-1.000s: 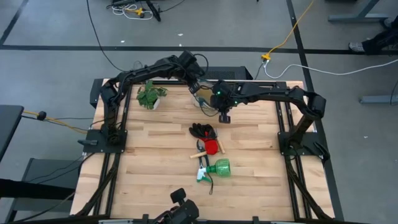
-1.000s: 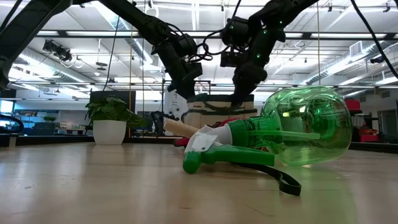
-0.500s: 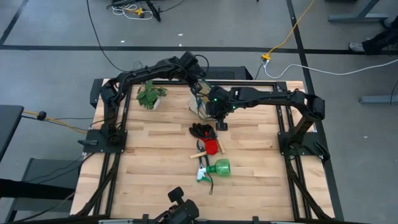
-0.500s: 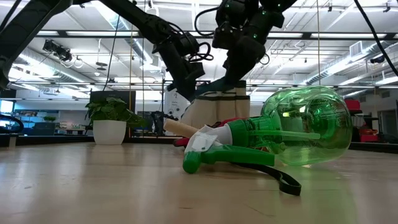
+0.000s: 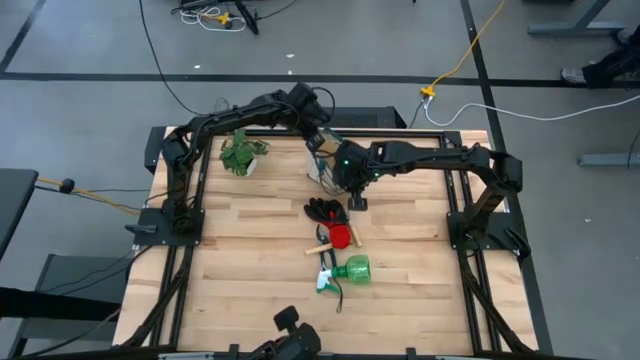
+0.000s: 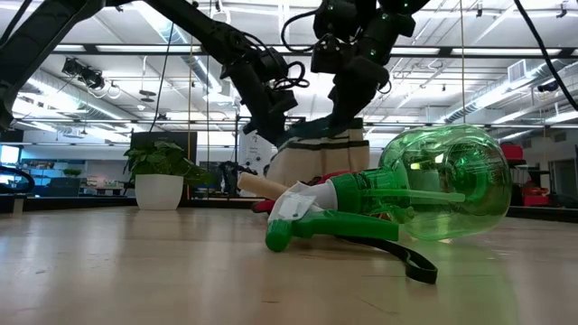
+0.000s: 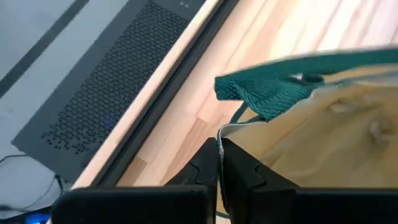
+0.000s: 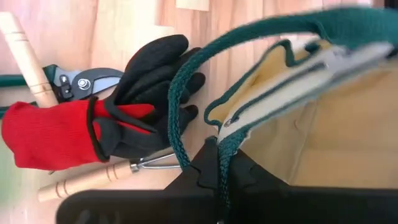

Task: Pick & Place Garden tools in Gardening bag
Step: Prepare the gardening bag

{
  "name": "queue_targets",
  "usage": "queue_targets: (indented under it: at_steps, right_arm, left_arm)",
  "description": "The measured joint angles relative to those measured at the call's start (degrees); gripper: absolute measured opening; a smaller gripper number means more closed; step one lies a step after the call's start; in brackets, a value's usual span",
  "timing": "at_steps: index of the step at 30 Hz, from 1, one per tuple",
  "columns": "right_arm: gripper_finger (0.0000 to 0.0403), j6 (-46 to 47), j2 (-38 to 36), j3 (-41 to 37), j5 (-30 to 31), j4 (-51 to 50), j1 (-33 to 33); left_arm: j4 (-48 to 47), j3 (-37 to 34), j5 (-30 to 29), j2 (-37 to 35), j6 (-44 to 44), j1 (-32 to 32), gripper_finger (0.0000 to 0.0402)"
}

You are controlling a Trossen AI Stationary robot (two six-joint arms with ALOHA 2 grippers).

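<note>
Both grippers are closed on the rim of the gardening bag, the left gripper on its far edge and the right gripper on its near edge, so the black gloves lie just beyond the right jaws, nearer that arm, which has lifted slightly since half a second ago.

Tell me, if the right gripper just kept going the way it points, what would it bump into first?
Probably the bag: the right gripper is shut on its green trim, with canvas straight ahead. The gloves lie off to one side, though depth is hard to judge.
</note>
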Motion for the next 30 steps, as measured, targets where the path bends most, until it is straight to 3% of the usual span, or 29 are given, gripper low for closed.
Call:
queue_targets:
  at_steps: [6,16,24,30]
  right_arm:
    - [0.001,0.6,0.0,-0.02,0.22,0.45,-2.21]
    - [0.0029,2.1,0.0,-0.02,1.12,1.61,-3.47]
    - [0.0024,1.8,0.0,-0.04,8.82,0.96,-3.5]
    - [0.0008,1.84,0.0,-0.09,5.89,1.41,-2.85]
  left_arm:
    - [-2.69,0.02,4.03,0.0,-0.02,0.04,0.0011]
    - [-3.02,0.02,6.55,0.0,-0.02,-0.83,0.0055]
    - [-2.86,0.0,-1.41,0.0,-0.07,-0.79,0.0028]
    - [0.47,0.01,-4.52,0.0,-2.1,-0.68,0.0013]
